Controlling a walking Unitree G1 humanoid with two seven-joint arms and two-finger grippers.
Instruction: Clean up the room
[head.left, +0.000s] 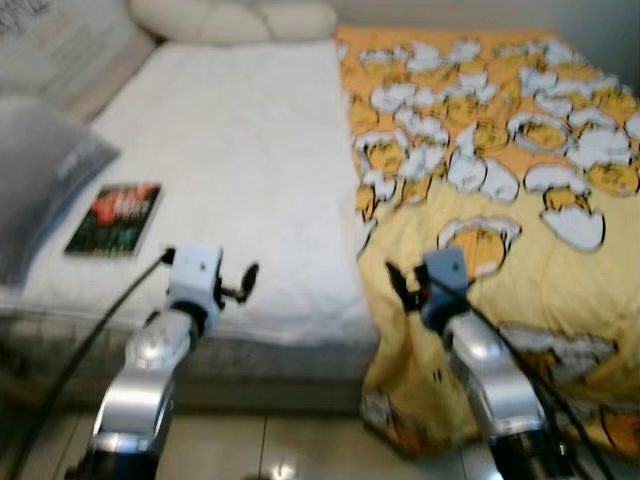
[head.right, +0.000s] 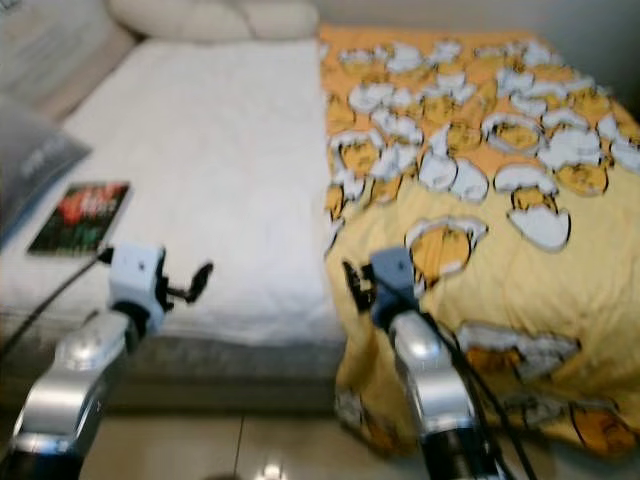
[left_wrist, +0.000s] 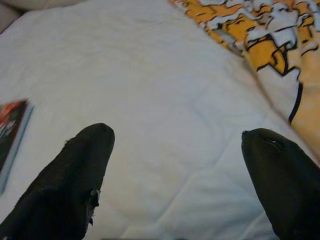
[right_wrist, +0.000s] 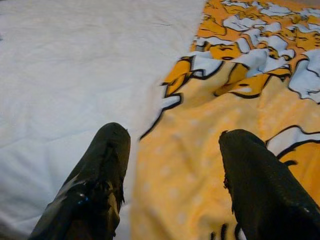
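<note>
- Right gripper (right_wrist: 172, 175): fingers spread wide, empty, over the yellow cartoon blanket's (head.left: 500, 180) inner edge.
- Left gripper (left_wrist: 175, 175): wide open, empty, above the white sheet (head.left: 240, 160).
- Blanket is probably soft and limp; pinch its edge just ahead.

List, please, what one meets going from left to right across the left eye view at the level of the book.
Grey pillow → book → bare white mattress → yellow patterned blanket.
</note>
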